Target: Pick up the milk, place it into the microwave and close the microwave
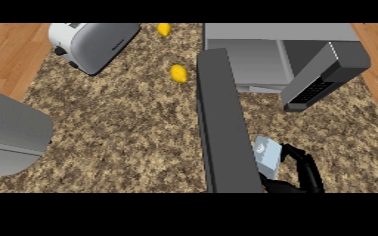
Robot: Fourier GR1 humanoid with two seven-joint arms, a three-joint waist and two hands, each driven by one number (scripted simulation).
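I see the right hand (308, 172) at the counter's (133, 130) near edge, fingers curled round the milk (267, 154), just beside the open microwave door (221, 125).

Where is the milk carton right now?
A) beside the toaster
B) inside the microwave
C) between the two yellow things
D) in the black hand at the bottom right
D: the right hand curls round the milk, just right of the open microwave door.

Your pale blue milk carton (267, 154) is tilted, just beside the swung-out door (221, 120). The grey microwave (255, 60) stands open.
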